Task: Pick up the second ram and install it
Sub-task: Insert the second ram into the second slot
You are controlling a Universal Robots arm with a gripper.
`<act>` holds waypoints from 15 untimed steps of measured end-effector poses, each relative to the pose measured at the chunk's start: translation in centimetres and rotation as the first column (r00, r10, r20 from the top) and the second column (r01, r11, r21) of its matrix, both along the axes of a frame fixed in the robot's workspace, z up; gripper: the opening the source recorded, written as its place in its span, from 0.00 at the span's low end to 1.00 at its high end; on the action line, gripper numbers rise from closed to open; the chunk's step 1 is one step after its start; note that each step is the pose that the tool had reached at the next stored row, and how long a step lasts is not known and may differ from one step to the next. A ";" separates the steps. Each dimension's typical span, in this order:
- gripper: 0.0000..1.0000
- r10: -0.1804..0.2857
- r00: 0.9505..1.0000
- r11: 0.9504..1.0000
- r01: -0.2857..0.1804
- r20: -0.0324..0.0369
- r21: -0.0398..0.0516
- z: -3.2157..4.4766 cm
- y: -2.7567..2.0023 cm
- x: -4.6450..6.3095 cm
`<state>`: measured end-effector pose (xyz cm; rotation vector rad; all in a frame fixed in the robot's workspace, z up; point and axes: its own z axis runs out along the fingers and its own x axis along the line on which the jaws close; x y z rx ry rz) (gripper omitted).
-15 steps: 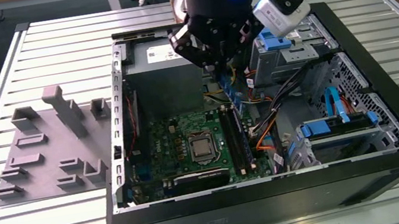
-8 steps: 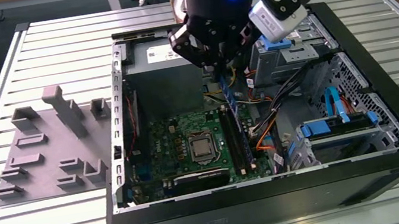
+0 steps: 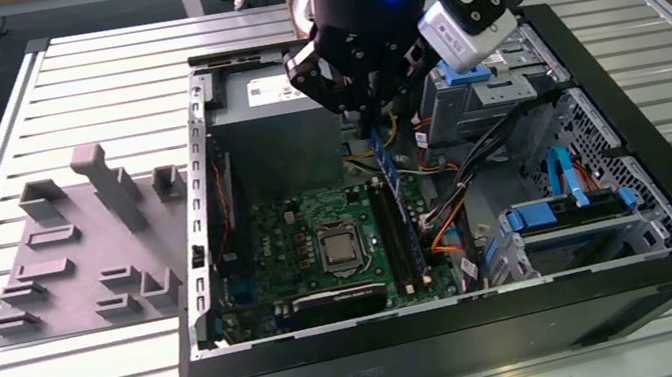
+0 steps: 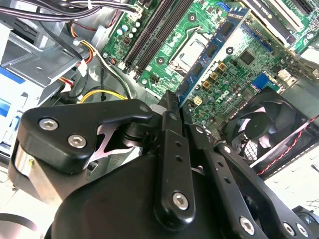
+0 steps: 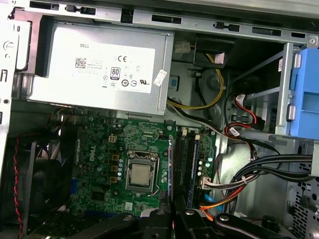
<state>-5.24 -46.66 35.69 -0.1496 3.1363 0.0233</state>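
Ram stick, blue, hangs pinched in the claw, its fingers closed on its top end, long axis running down from the claw toward the motherboard slots inside the computer case, cables beside it.

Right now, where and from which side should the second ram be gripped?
Pinch its two flat faces near the upper edge, from above: the second ram stands on edge over the motherboard, lower edge toward the slots. The gripper holds it so.

Cables and a drive cage are crowding the slots' one side. The power supply is walling off the case's far end.
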 end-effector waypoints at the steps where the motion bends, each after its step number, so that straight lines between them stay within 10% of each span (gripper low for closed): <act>1: 0.14 0.000 1.000 1.000 0.000 0.000 0.000 0.00 0.00 0.0; 15: 0.14 -0.028 1.000 1.000 0.028 0.000 0.000 -1.27 0.00 0.4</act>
